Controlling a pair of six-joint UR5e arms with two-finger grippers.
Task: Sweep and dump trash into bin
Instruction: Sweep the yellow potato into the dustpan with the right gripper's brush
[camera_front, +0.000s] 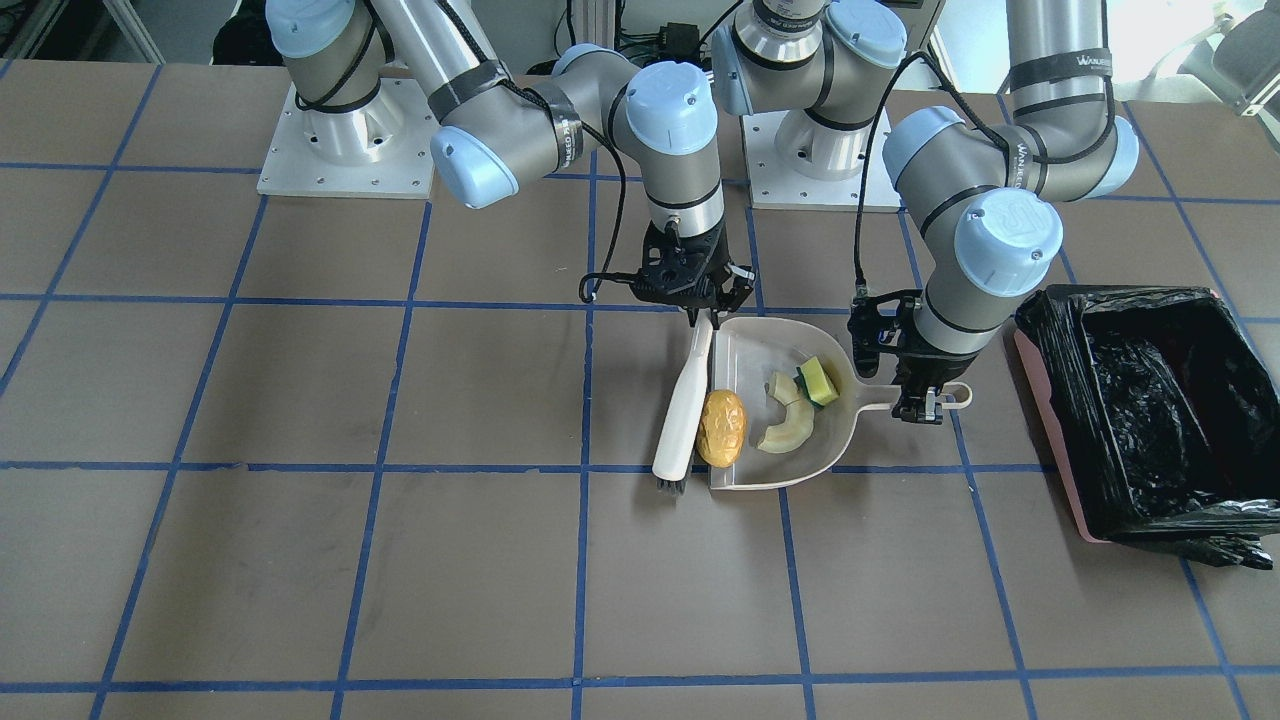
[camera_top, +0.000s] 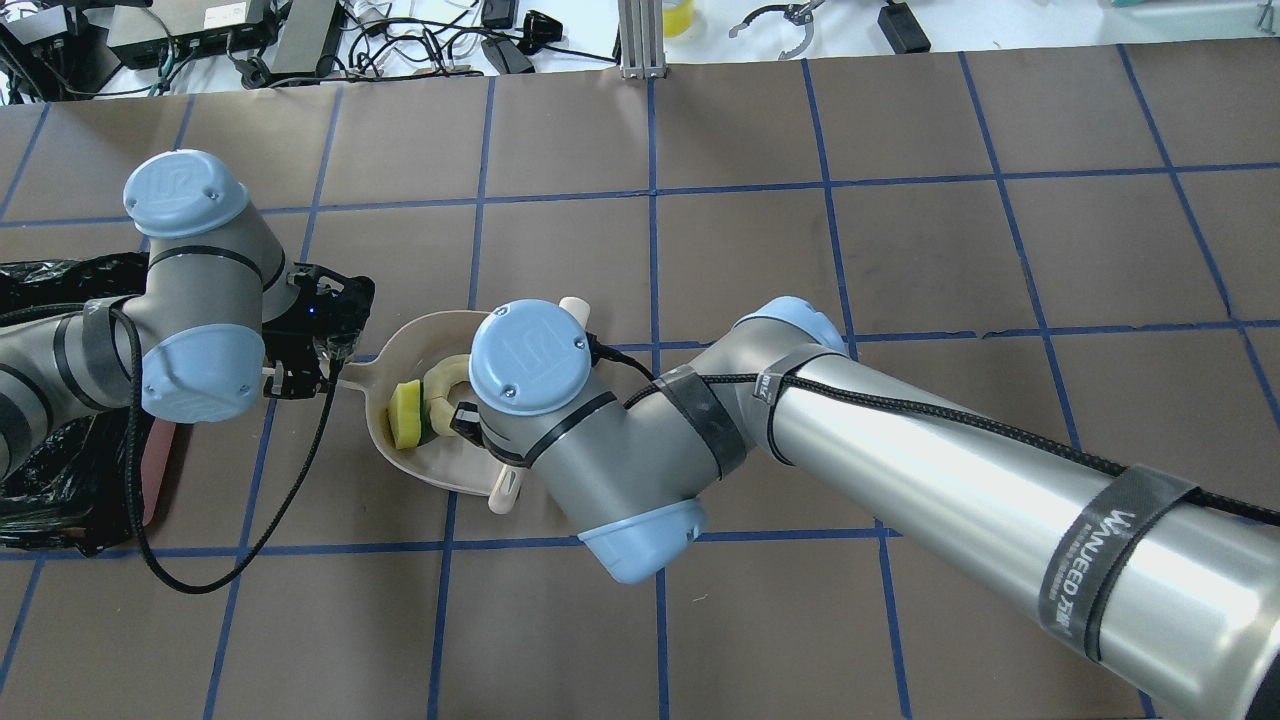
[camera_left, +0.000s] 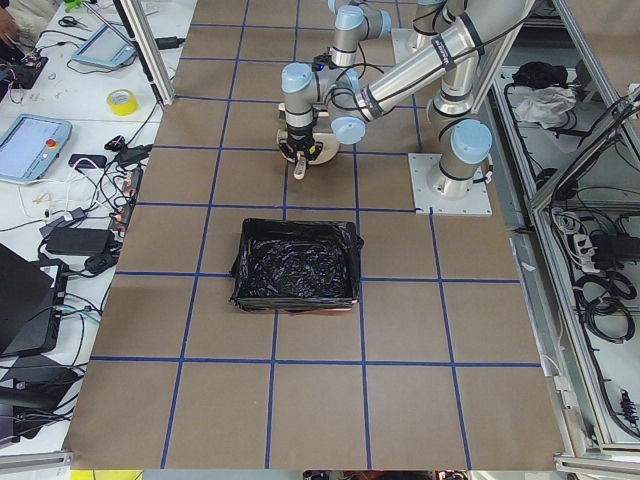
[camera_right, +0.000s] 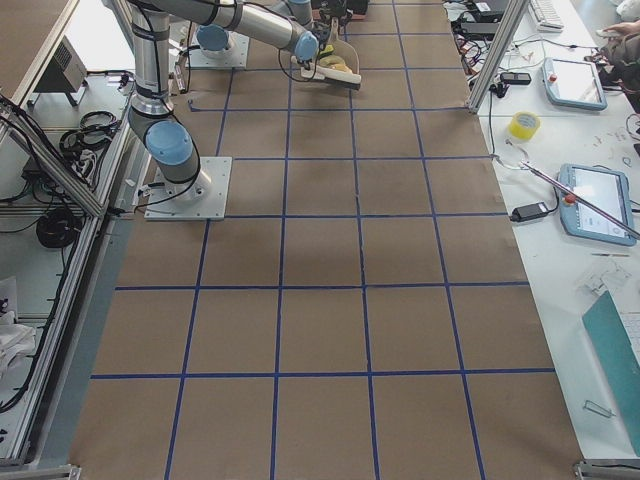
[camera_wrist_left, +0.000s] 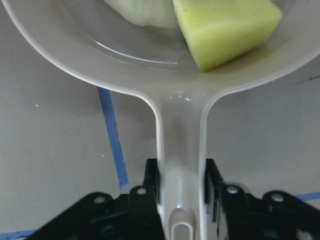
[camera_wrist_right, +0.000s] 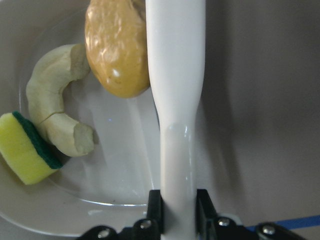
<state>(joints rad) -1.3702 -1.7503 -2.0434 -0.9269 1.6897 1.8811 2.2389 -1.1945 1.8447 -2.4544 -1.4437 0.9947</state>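
Currently the left gripper (camera_front: 922, 408) is clamped on the handle of the beige dustpan (camera_front: 790, 470); the left wrist view shows both fingers (camera_wrist_left: 150, 182) pressed against the handle's sides. The right gripper (camera_front: 703, 318) is clenched on the upper end of the white brush (camera_front: 683, 410), fingers hugging the handle in the right wrist view. The brush lies along the dustpan's open edge, bristles (camera_front: 668, 488) pointing away from the robot and down near the table (camera_front: 300, 560). The golden-brown lump (camera_front: 722, 427) sits at the dustpan mouth, touching the brush handle and partly over the pan lip. The cream curled scrap (camera_front: 787, 418) lies inside the pan just beside the lump, curled in an arc. The yellow-green sponge piece (camera_front: 818, 381) is deeper in the pan, near the handle end, touching the scrap's end. The dustpan is held up above the table across a blue tape line (camera_front: 400, 466). The bin (camera_front: 1150, 400), a pink box with a black bag liner, stands on the robot's left side, well apart from the pan, beyond the left gripper. In the overhead view the right arm's wrist covers most of the brush and the lump; only the sponge and part of the scrap show there.
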